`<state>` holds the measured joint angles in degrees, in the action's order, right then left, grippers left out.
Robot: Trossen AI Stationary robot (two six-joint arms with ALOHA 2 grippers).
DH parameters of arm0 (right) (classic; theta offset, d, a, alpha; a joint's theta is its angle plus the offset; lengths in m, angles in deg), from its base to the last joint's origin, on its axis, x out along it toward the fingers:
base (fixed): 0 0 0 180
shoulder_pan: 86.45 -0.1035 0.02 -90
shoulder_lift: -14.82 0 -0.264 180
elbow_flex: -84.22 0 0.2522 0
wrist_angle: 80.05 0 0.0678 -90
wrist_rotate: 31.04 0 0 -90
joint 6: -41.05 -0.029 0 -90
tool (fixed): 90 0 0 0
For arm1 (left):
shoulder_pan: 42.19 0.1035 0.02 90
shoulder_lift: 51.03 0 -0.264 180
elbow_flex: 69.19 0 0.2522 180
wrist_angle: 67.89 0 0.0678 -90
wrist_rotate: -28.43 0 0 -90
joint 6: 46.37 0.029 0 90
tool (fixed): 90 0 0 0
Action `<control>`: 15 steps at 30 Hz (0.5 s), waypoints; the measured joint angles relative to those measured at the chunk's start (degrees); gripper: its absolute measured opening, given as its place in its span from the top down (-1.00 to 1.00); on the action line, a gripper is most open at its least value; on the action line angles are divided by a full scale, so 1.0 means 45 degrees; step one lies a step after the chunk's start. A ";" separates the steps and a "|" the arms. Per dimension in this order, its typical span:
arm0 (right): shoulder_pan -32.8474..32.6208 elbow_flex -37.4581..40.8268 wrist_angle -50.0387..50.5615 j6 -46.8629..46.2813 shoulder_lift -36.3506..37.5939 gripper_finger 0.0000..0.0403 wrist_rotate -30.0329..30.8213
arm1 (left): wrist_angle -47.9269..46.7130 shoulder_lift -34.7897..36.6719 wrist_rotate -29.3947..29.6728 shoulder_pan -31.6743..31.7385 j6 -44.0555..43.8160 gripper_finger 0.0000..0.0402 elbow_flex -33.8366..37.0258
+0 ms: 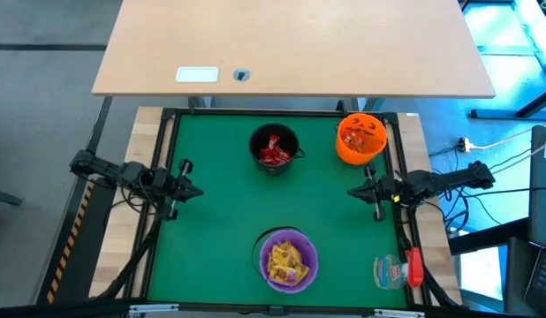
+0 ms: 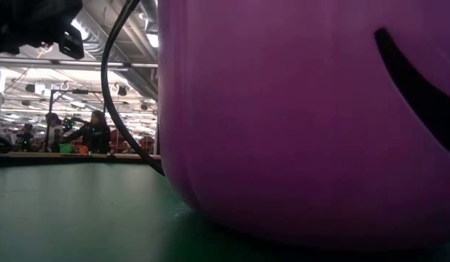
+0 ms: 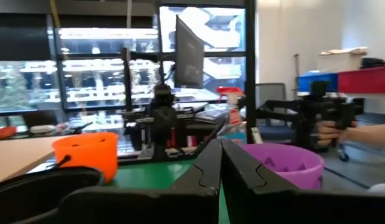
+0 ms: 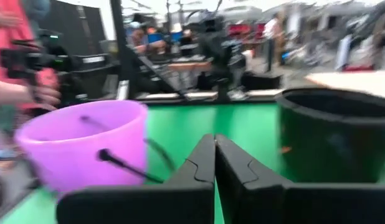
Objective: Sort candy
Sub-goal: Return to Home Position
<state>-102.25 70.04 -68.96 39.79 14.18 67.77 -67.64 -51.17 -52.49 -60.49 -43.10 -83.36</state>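
Observation:
Three small buckets stand on the green table. The purple bucket (image 1: 288, 258) near the front edge holds yellow candy (image 1: 287, 263). The black bucket (image 1: 274, 147) at the back holds red candy (image 1: 273, 150). The orange bucket (image 1: 360, 138) at the back right holds red candy (image 1: 354, 138). My left gripper (image 1: 199, 191) hangs shut over the table's left side, empty. My right gripper (image 1: 351, 192) hangs shut over the right side, empty. The two grippers point at each other across the table's middle.
A clear plastic item with a red part (image 1: 398, 268) lies at the front right corner. A wooden table (image 1: 291, 44) stands beyond the far edge. The green surface (image 1: 229, 221) between the buckets is bare. A person's hand (image 3: 334, 132) holding a handle shows beyond the table.

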 joint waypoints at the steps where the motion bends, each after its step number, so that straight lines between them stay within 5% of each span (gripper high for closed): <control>1: 0.0000 0.0000 0.0063 -0.0239 -0.0014 1.00 -0.0278 | -0.0026 -0.0005 0.0163 0.0000 0.0001 1.00 0.0000; 4: 0.0001 -0.0005 0.0209 -0.1260 -0.0049 1.00 -0.1057 | -0.0134 -0.0011 0.0186 0.0005 -0.0003 1.00 0.0000; 15: 0.0015 -0.0005 0.0032 0.0017 -0.0049 1.00 0.0143 | -0.0139 -0.0015 0.0193 0.0005 -0.0013 1.00 0.0000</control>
<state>-102.18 70.01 -68.82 39.87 13.96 68.41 -68.26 -51.24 -51.62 -60.47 -43.16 -83.36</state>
